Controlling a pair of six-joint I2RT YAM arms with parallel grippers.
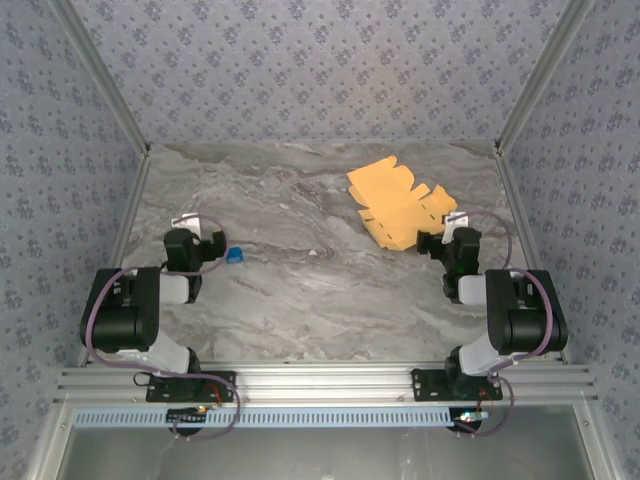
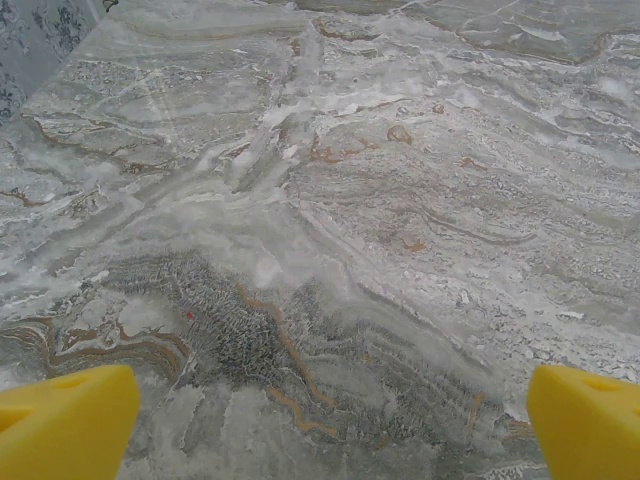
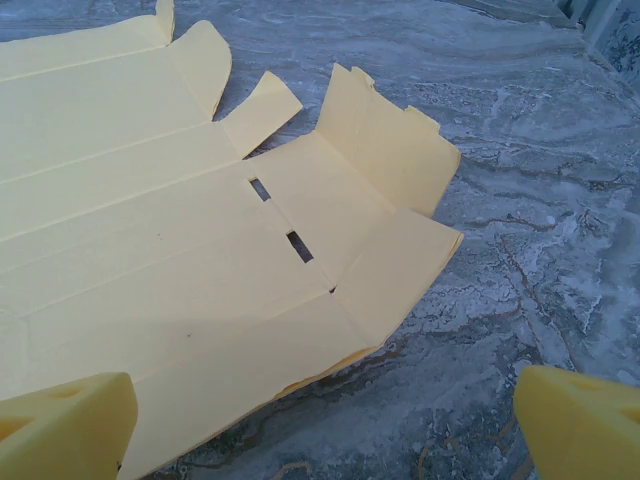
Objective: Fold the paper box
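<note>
The paper box is a flat orange-yellow die-cut sheet with tabs, lying on the marble table at the back right. In the right wrist view the sheet spreads across the left and centre, with one side flap bent upward. My right gripper stands open just at the sheet's near right corner, its yellow fingertips wide apart and nothing between them. My left gripper is open at the left of the table over bare marble, its yellow fingertips far apart.
A tiny blue cube lies right beside the left gripper. Patterned walls close in the table on the left, back and right. An aluminium rail runs along the near edge at the arm bases.
</note>
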